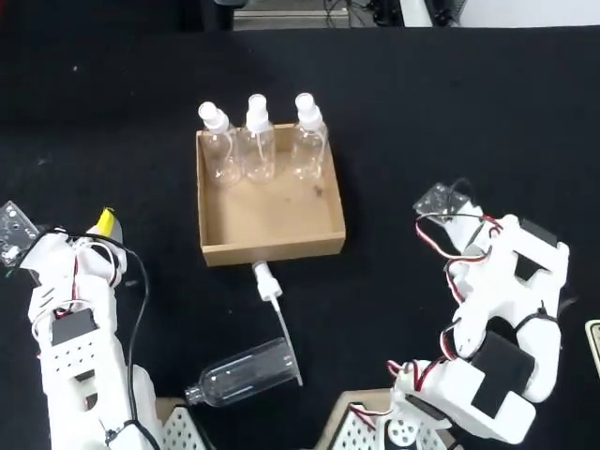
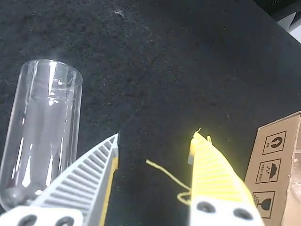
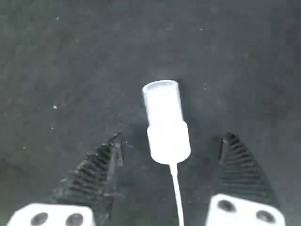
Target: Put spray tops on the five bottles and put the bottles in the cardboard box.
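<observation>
A cardboard box [image 1: 272, 246] stands mid-table with three clear bottles [image 1: 255, 141] wearing white spray tops along its far wall. A fourth clear bottle [image 1: 246, 372] [image 2: 42, 132] lies on its side, uncapped, in front of the box. A loose white spray top [image 1: 267, 279] [image 3: 165, 127] with its tube lies between box and bottle. My left gripper [image 2: 155, 136] is open and holds nothing, with another clear bottle just beside one finger. My right gripper [image 3: 172, 138] is open, and another spray top lies between its fingertips.
The box's printed corner [image 2: 277, 160] rises close beside my left gripper. The left arm [image 1: 75, 337] and right arm [image 1: 497, 328] stand at the near corners. Black cloth [image 1: 450, 112] covers the table around the box.
</observation>
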Motion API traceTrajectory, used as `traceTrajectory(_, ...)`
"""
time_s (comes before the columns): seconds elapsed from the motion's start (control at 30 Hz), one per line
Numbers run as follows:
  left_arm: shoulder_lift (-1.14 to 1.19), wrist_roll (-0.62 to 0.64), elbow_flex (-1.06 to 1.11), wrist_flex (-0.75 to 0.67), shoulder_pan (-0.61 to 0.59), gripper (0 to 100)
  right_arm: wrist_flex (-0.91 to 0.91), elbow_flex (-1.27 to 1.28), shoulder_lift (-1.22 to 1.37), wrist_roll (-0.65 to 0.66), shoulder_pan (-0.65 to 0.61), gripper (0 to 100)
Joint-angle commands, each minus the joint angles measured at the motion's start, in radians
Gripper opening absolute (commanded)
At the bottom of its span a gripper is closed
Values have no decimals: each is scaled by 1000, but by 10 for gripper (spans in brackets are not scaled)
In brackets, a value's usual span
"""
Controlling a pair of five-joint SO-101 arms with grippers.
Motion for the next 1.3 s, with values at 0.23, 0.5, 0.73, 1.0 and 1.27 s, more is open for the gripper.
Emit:
traceTrajectory(0.23,-11,-8,-45,-17,10,227,-89,1,119,112,-12,197)
traceTrajectory(0.5,-11,-8,-45,-20,12,227,38,-168,113,-3,26,8)
traceTrajectory(0.73,-11,-8,-45,-14,12,227,333,-407,-54,-345,-40,10)
traceTrajectory(1.0,0,-110,-277,255,5,227,315,-486,-285,-764,-186,10)
traceTrajectory(1.27,203,-450,-616,486,-7,230,362,-381,-381,-919,-376,10)
